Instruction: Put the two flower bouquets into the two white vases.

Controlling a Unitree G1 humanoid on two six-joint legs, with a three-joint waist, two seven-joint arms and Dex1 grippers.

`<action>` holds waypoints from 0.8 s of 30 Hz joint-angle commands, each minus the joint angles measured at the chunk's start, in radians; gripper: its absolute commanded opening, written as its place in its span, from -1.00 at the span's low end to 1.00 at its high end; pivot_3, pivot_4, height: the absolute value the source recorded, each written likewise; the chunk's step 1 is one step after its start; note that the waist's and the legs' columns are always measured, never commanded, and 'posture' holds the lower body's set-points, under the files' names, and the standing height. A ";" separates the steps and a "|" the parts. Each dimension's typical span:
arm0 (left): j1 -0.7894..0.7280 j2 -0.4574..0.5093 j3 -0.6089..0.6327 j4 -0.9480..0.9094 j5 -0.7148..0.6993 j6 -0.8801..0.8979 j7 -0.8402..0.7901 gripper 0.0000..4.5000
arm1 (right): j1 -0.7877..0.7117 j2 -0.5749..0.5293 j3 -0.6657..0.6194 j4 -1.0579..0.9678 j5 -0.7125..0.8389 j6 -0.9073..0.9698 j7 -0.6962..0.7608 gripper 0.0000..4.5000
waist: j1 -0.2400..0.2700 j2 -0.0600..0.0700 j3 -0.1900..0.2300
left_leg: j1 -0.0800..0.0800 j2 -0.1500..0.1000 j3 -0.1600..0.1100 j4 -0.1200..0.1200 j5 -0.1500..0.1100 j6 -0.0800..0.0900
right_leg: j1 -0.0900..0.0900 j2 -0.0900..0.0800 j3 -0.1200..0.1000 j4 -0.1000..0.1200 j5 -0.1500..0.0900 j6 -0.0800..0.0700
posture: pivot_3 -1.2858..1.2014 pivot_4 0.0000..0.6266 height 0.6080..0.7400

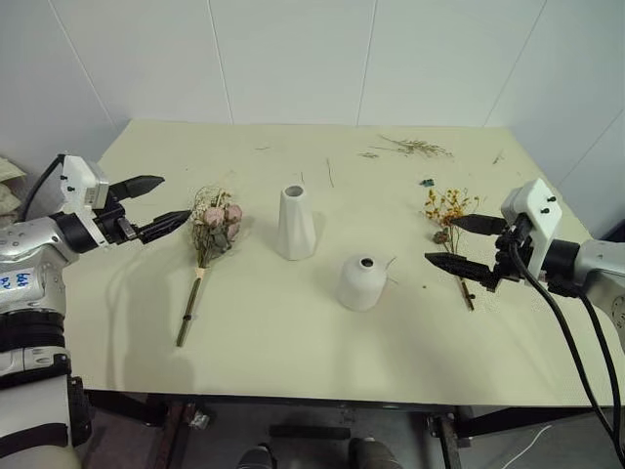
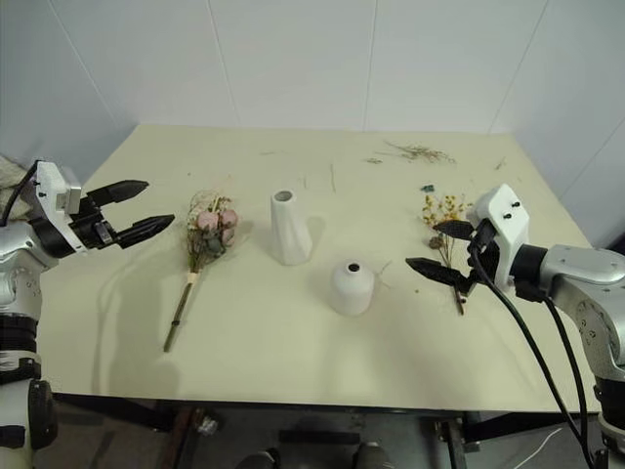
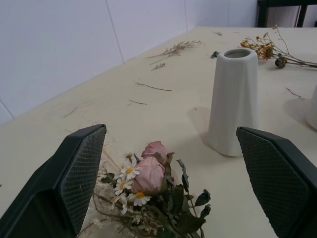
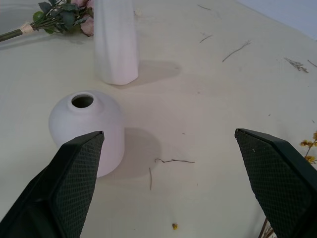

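Observation:
A bouquet of dusty-pink roses point(image 1: 217, 223) lies flat on the cream table, its stem toward the front edge. My left gripper point(image 1: 156, 204) hovers open just to its left, empty, fingers pointing at the blossoms point(image 3: 148, 173). The tall tapered white vase point(image 1: 295, 223) stands upright mid-table. The short domed white vase point(image 1: 362, 282) stands in front and to the right of it. A thin spray of yellow-orange blossoms point(image 1: 447, 207) lies at the right. My right gripper point(image 1: 451, 241) is open and empty above the spray's brown stems, pointing toward the domed vase point(image 4: 86, 126).
Loose dry twigs point(image 1: 415, 147) lie near the table's far right edge, with small bits of debris scattered on the table point(image 1: 293, 342). White walls close in behind and at the right.

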 commanded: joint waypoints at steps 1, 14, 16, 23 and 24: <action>0.002 0.007 0.016 -0.033 -0.010 -0.008 0.005 1.00 | -0.022 -0.001 -0.024 -0.034 0.012 -0.014 -0.011 0.99 | 0.000 0.000 0.000 | 0.000 0.000 0.000 0.000 0.000 0.000 | 0.000 0.000 0.000 0.000 0.000 0.000 | 0.03 -0.52 1.00; 0.105 -0.001 0.045 -0.220 -0.022 0.190 0.193 1.00 | -0.084 0.032 0.032 0.011 -0.017 -0.109 0.028 0.99 | -0.002 0.000 0.000 | 0.000 0.000 0.000 0.001 0.000 0.000 | 0.000 0.000 0.000 0.001 0.000 0.000 | 0.03 -0.52 1.00; 0.159 -0.001 0.062 -0.336 -0.029 0.304 0.284 1.00 | -0.112 0.048 0.045 0.051 -0.012 -0.164 0.074 0.99 | -0.006 0.000 0.000 | 0.000 0.000 0.000 0.001 0.000 0.000 | 0.000 0.000 0.000 0.001 0.000 0.000 | 0.03 -0.52 1.00; 0.293 -0.039 0.056 -0.693 -0.066 0.701 0.538 1.00 | -0.131 0.057 0.080 0.187 -0.033 -0.323 0.237 0.99 | -0.002 0.000 0.000 | 0.001 0.000 0.000 0.001 0.000 0.000 | 0.001 0.000 0.000 0.001 0.000 0.000 | 0.03 -0.52 1.00; 0.292 -0.047 0.055 -0.716 -0.067 0.765 0.576 1.00 | -0.133 0.061 0.093 0.193 -0.045 -0.329 0.236 0.99 | 0.001 0.000 0.000 | 0.001 0.000 0.000 0.001 0.000 0.000 | 0.001 0.000 0.000 0.001 0.000 0.000 | 0.03 -0.52 1.00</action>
